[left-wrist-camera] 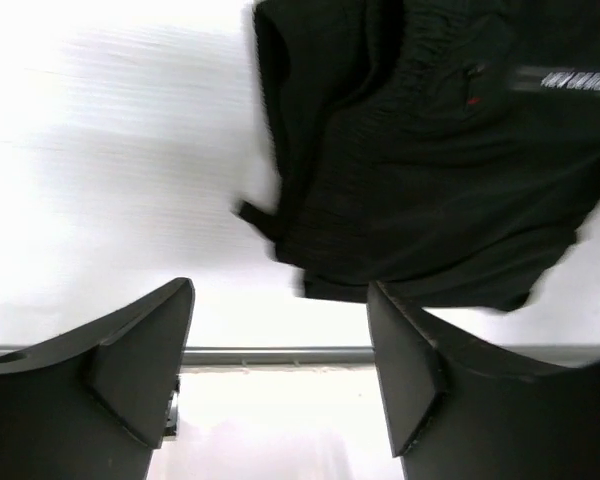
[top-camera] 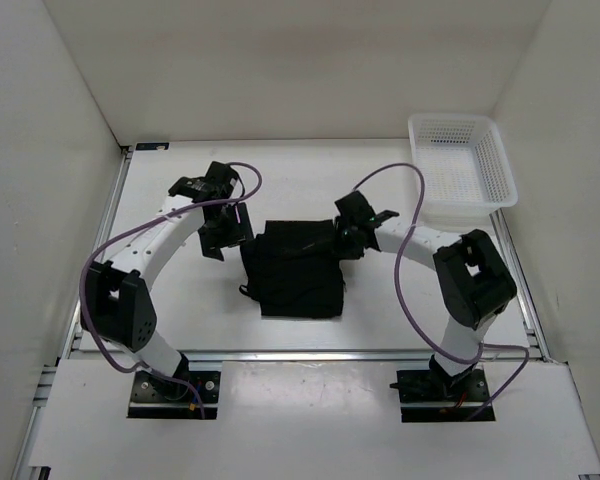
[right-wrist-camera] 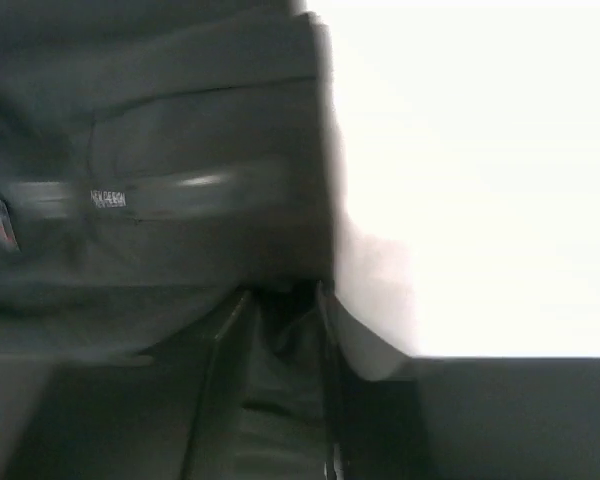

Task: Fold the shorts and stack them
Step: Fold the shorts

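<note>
White table [top-camera: 300,180] carries the folded shorts [top-camera: 295,270] at mid-frame, squarish, with no clear long axis. My left gripper [top-camera: 223,238] gapes empty just left of them; my right gripper [top-camera: 352,240] is opening at their upper-right edge.

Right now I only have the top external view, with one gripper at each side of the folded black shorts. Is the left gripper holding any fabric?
Observer: No. The left wrist view shows the left gripper open, with nothing between its fingers. The shorts lie just beyond the tips.
Operator: And the right one?
Observer: In the right wrist view, dark fabric sits between the narrow-set fingers of the right gripper, at the shorts' edge. I cannot tell whether it is clamped.
Operator: Any marking on the top layer?
Observer: Yes, a pale stripe with small print runs across it.
</note>
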